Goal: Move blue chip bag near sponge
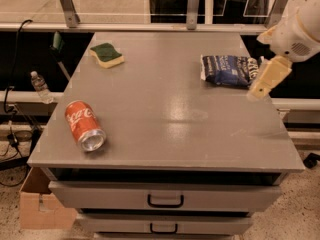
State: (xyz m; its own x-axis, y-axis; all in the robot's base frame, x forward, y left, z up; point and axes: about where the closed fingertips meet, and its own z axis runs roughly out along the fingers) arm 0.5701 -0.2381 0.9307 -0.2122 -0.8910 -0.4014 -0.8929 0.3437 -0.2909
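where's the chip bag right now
In the camera view the chip bag lies flat on the far right part of the table, across from the sponge at far left; the gripper hangs by its right end.

A grey counter (170, 134) carries three things. The blue chip bag (227, 70) lies flat near the right edge, towards the far right corner, its silvery end pointing right. The sponge (107, 54) sits green side up near the far left corner, well apart from the bag. A red soda can (84, 125) lies on its side near the left edge, towards the near left corner, its silver end facing the front. The gripper (260, 88), pale and angled down to the left, hangs over the right edge just beside the bag's right end; whether it touches the bag cannot be told. Under the counter's front edge are two drawers (165, 196) with dark handles.
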